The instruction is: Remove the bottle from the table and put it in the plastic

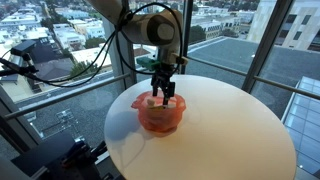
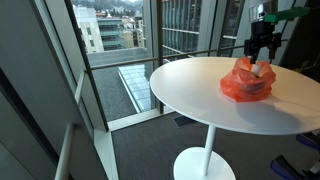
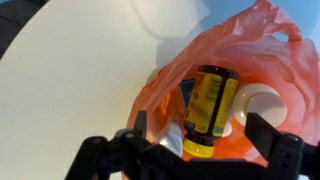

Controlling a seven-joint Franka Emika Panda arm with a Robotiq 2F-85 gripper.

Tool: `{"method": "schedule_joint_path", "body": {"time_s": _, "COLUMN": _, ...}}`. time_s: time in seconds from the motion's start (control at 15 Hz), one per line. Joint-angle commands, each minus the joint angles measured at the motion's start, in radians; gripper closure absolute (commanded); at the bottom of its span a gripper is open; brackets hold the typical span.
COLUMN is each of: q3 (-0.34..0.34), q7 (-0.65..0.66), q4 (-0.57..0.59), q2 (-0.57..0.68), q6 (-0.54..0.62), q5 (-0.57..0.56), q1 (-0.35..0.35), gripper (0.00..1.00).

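Floor-to-ceiling windows (image 1: 60,60) in dark frames stand well behind the gripper (image 1: 161,97) and let in flat daylight, with city buildings (image 1: 70,35) and rooftops spread out below them outside. Under the gripper a round white table (image 2: 190,95) rises on a single white pedestal (image 2: 207,140) with a disc foot, standing on grey carpet (image 2: 140,150). Beyond the glass on that side, a glazed roof (image 2: 135,85) lies lower down.

Wrist view: gripper (image 3: 200,130) fingers run off the bottom edge, and the bottle (image 3: 208,95) has its near end in view between them. Around it, plastic bag (image 3: 255,45) cut at right edge. Both exterior views: plastic bag beneath the fingers plain to see. Beyond the gripper, table (image 2: 190,100) clipped.
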Motion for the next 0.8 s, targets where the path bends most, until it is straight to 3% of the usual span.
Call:
{"method": "schedule_joint_path", "body": {"time_s": 0.0, "q3": 0.008, "q7": -0.115, "q4": 0.005, "q2": -0.069, "q6": -0.045, "q5": -0.039, "q1": -0.028, "gripper": 0.00}}
{"method": "schedule_joint_path", "body": {"time_s": 0.73, "q3": 0.019, "q7": -0.289, "q4": 0.000, "q2": -0.250, "q6": -0.052, "q5": 0.000, "q1": -0.049, "gripper": 0.00}}
